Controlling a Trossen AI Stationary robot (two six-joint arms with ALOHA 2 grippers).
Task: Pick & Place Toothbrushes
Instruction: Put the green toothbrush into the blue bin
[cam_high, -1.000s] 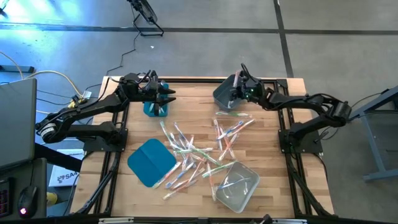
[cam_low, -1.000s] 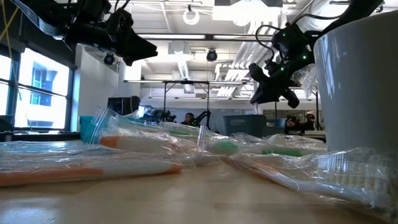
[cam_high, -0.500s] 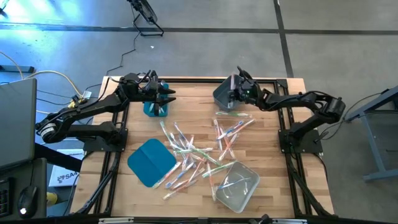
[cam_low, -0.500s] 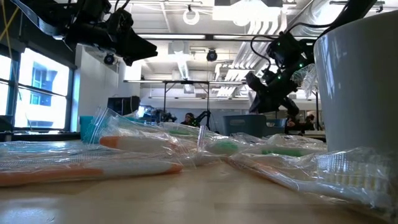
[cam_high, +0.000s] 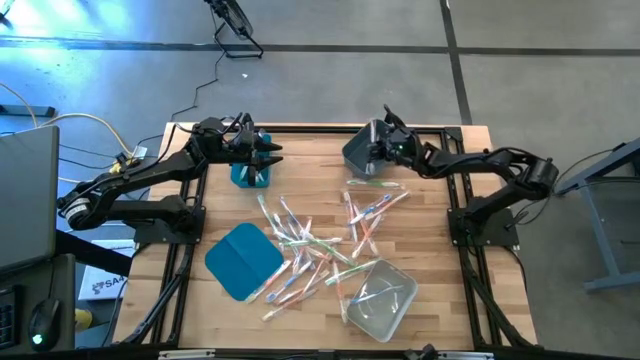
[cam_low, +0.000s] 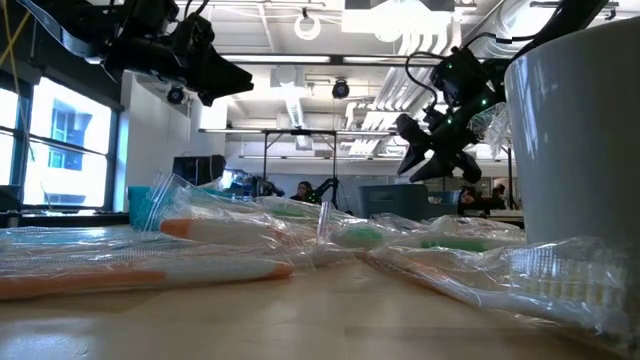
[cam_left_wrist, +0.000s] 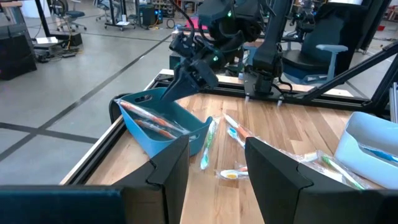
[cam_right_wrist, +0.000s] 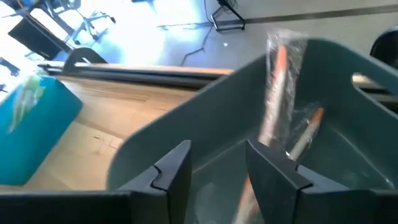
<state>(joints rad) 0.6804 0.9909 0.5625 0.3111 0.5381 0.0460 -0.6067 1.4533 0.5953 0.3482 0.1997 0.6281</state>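
Over the grey bin (cam_high: 362, 153) at the table's 1 o'clock edge hangs the right gripper (cam_high: 378, 147), fingers parted and empty, with wrapped toothbrushes (cam_right_wrist: 281, 93) lying below them in the bin, one leaning up against its wall. Toward 7 o'clock from that gripper, mid-table, sprawls the loose pile of toothbrushes (cam_high: 318, 249), long axes fanned every way; nearest the bin, a green one lying roughly 9 to 3 o'clock, then a pair (cam_high: 378, 206) angled roughly 8 to 2 o'clock. Probably next: a reach down and back toward that pair, wrist turned across their length. Over the teal bin (cam_high: 250, 172) at 11 o'clock waits the left gripper (cam_high: 270, 154), fingers parted, holding nothing, about equally near the pile's left fringe.
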